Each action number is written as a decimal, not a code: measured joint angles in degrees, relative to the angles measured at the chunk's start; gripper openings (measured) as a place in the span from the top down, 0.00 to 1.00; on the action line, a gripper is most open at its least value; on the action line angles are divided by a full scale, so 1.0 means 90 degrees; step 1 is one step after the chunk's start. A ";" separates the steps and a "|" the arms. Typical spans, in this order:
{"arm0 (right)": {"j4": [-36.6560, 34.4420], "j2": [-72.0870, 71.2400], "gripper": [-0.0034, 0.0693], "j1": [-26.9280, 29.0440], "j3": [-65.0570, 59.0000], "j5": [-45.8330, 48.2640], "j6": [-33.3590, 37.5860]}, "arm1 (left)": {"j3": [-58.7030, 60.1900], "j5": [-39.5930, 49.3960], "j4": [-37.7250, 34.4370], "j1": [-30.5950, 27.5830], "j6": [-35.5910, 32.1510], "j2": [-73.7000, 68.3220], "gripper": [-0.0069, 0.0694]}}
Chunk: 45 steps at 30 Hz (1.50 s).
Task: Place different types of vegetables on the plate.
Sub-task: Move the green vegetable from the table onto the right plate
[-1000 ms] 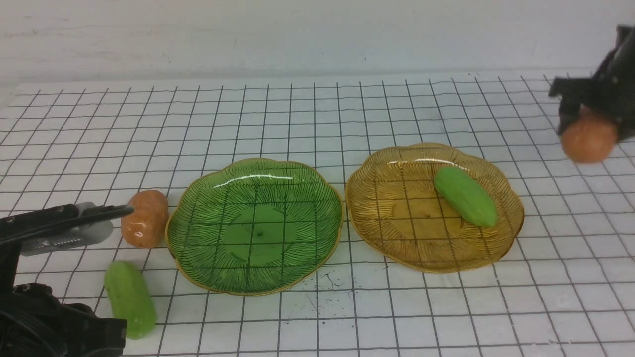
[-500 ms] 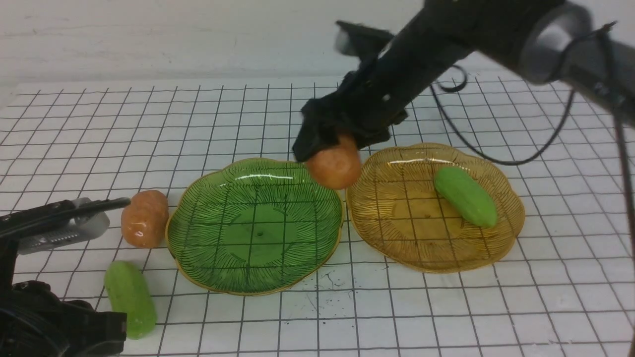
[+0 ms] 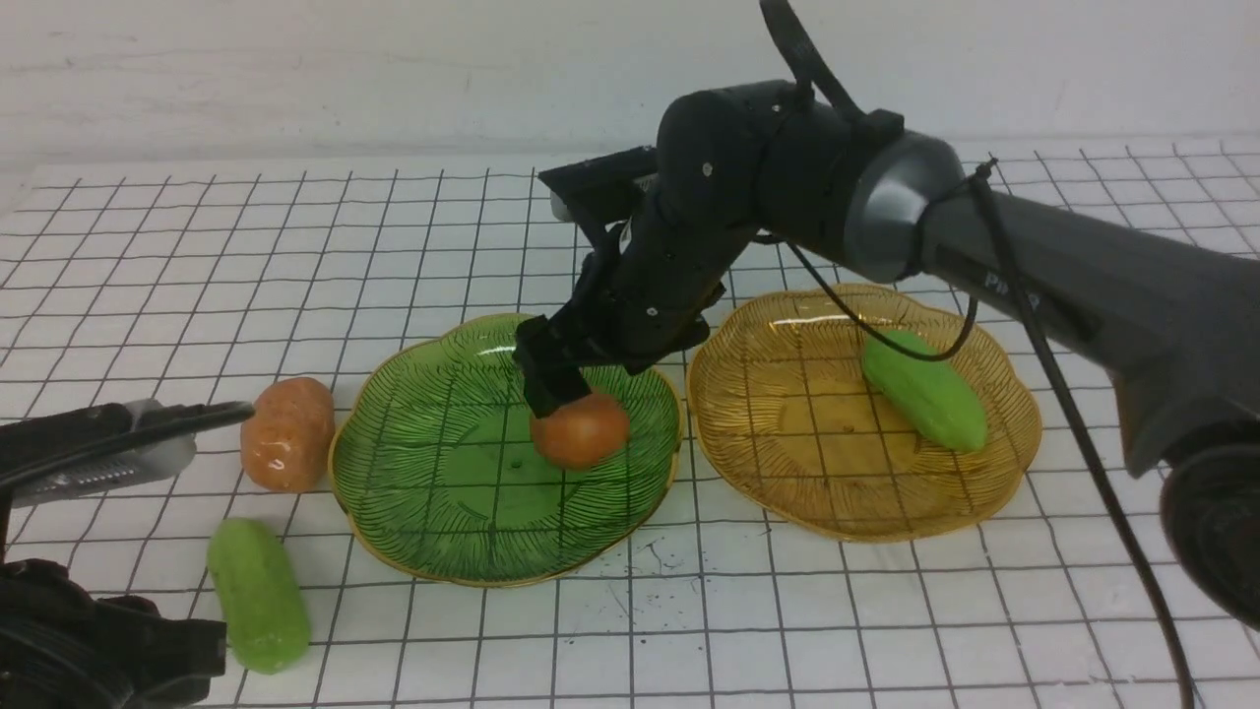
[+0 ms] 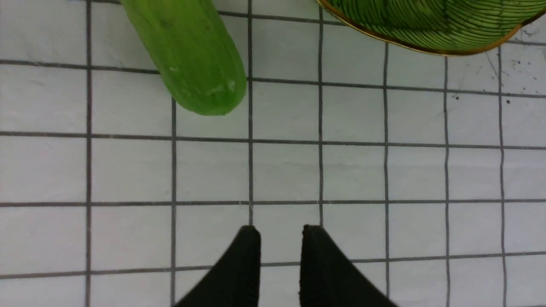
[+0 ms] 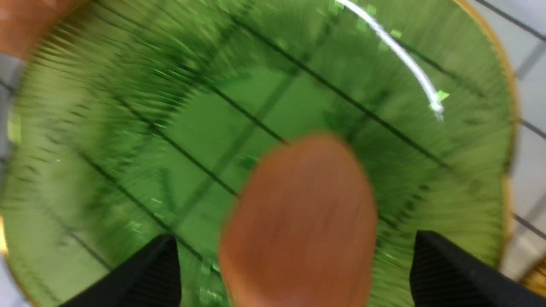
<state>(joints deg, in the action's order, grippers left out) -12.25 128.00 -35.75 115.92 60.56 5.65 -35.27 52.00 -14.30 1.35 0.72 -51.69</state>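
Potato [image 3: 581, 429] dropping onto green plate [image 3: 433, 492], between wide-spread fingers [image 5: 158, 273] of right gripper [image 5: 294, 241]; touches neither finger. Left gripper [image 4: 279, 232] above grid mat [image 4: 128, 170], tips parted by narrow gap; grasps nothing. Second potato [image 3: 287, 433] on grid mat just left of green plate, cucumber [image 3: 258, 596] on grid mat nearer to robot, close to left gripper. Second cucumber [image 3: 925, 389] in amber plate [image 3: 787, 473], on its right half.
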 joint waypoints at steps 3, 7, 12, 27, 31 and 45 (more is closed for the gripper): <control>0.0366 0.0000 0.00 0.0000 0.0020 0.0420 -0.0057 | 0.0000 -0.0106 0.0060 0.0000 0.0235 0.0000 0.65; 0.0685 0.0000 0.07 0.0000 0.0429 0.1103 -0.0057 | 0.0000 -0.0389 0.0096 0.0000 0.0306 -0.0007 0.53; 0.0749 -0.0448 0.40 0.0000 0.0634 0.1161 -0.0327 | 0.0000 -0.0802 0.0347 0.0000 0.0504 -0.0253 0.34; -0.0275 -0.3916 0.97 0.0000 -0.2941 0.1198 -0.0218 | -0.0006 -0.2874 0.1436 0.0000 0.2363 -0.2606 0.27; -0.0290 -0.4793 0.97 0.0000 -0.4022 0.1205 -0.0108 | -0.0012 -0.3238 0.1376 0.0000 0.2413 -0.3298 0.27; -0.0284 -0.7099 0.97 0.0000 -0.5915 0.1235 0.0063 | -0.0093 -0.3358 0.1255 0.0001 0.2284 -0.4029 0.40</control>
<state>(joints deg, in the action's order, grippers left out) -14.81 64.11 -35.75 62.69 71.67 6.21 -36.10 21.77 -3.00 1.35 21.28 -87.95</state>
